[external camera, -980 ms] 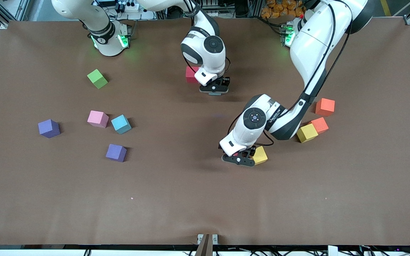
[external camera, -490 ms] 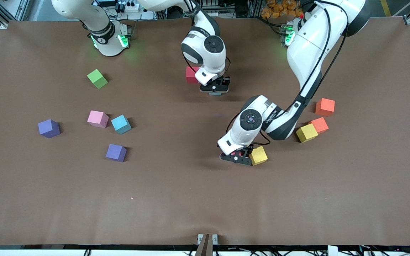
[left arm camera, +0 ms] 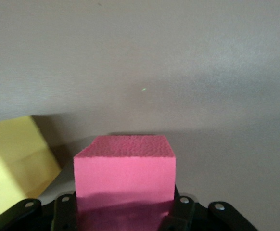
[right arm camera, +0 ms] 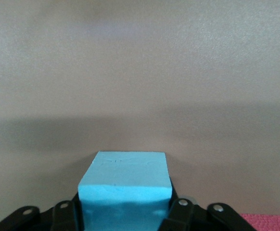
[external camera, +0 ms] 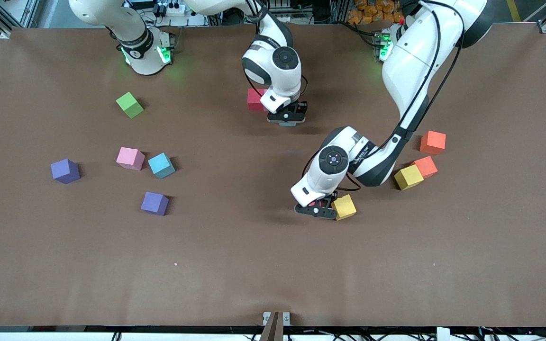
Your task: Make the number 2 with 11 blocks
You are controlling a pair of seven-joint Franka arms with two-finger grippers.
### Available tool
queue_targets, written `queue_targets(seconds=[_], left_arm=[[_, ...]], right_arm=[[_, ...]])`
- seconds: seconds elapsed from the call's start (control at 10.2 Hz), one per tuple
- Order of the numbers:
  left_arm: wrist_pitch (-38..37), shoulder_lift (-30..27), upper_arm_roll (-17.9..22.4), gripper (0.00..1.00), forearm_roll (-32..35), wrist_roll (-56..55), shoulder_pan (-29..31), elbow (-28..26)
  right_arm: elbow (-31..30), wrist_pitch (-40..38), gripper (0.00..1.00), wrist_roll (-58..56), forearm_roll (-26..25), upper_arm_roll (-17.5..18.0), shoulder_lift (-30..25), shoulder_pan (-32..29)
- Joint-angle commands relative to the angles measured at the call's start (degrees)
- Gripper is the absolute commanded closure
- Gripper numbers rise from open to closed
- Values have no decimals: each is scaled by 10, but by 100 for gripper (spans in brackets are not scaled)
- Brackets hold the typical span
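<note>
Left tool [external camera: 318, 210]: you see it low at the worktop [external camera: 254, 265], about the middle, clenched on the magenta-pink cube [left arm camera: 124, 178], one finger flush against each side.
Magenta-pink cube: hidden under the wrist in the front view. The left wrist view gives you its top and one face, with the worktop just below.
Near yellow cube [external camera: 344, 207]: just beside the left tool, toward the left arm's end. It is close to the magenta-pink cube, but you cannot tell whether they touch.
Right tool [external camera: 286, 118]: down low near the robots' edge, with the first teal cube [right arm camera: 125, 180] in it. You cannot tell whether it grips the cube or has let it go.
Red cube [external camera: 254, 98]: on the worktop just beside the right tool, partly covered by the wrist.
Left arm's end: a second yellow cube [external camera: 408, 177] touches an orange cube [external camera: 425, 166], and a red-orange cube [external camera: 433, 142] sits apart, farther from the front camera.
Right arm's end: you find a pale pink cube [external camera: 130, 158] with the second teal cube [external camera: 161, 165] just beside it, one purple cube [external camera: 65, 171] toward the table end, and another purple cube [external camera: 154, 203] nearer the camera.
Light green cube [external camera: 129, 104]: alone, nearest the right arm's base.
</note>
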Motion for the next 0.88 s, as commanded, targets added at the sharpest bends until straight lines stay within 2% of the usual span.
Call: queue_targets(seconds=[0.0,0.2,0.39,0.69,0.78], left_arm=[[-69,-58,-19,84,-12,-55,4,-19],[-105,-77,-27,84,-11,-106,4,-23],[-109,-101,-27,85,-13,-130,4,-50],[-109,-153,-30,85,-30,-173,9,-118],[-106,-175,-30,85,-51,-174,14,-145]], right_arm=[[-3,5,0,11,-7,-3,1,8],[-4,-2,0,12,-6,-4,-9,6],[-4,-21,0,25,-6,-7,-33,3],[-12,-70,0,24,-6,-14,-89,-12],[-38,-69,0,17,-7,-14,-113,-24]])
